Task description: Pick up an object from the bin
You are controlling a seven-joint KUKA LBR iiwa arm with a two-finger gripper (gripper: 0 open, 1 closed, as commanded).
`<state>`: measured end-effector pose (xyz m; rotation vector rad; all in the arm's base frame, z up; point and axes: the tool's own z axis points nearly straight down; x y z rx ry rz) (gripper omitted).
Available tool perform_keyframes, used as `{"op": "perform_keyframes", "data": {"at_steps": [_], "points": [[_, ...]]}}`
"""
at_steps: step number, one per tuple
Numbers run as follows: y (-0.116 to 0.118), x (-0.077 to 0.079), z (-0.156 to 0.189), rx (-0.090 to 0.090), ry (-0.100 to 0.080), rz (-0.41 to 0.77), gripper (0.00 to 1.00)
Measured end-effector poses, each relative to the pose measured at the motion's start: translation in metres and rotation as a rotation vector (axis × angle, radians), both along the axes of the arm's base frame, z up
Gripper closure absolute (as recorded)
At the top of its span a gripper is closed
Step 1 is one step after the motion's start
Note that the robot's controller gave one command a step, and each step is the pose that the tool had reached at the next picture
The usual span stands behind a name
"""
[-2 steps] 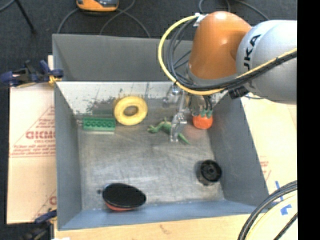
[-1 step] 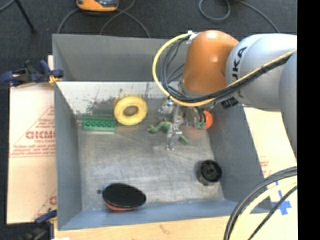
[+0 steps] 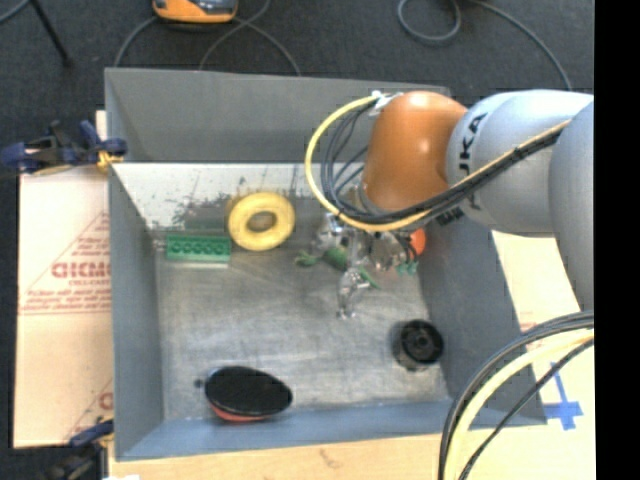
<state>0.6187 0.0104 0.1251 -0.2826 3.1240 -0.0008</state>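
Jaws apart or together? I cannot tell. The gripper [image 3: 347, 293] hangs low over the floor of the bin [image 3: 135, 298], right of the middle, under the arm's orange cover [image 3: 405, 158]. A small green thing [image 3: 310, 259] lies just beside it, partly hidden. A yellow ring [image 3: 262, 221] sits near, by the back wall. A green block [image 3: 197, 247] lies past the ring. A black round cap [image 3: 416, 343] lies nearer the front.
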Motion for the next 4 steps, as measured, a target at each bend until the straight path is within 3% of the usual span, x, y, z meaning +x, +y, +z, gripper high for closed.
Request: {"op": "perform_keyframes", "data": {"at_steps": [1,2,3,4], "points": [[0.000,0.000,0.000,0.000,0.000,0.000,0.00],[-0.058,0.027,-0.028,-0.002,-0.012,-0.102,0.00],[-0.058,0.027,-0.028,-0.002,-0.012,-0.102,0.00],[-0.022,0.016,-0.037,0.001,-0.056,-0.175,1.00]]}}
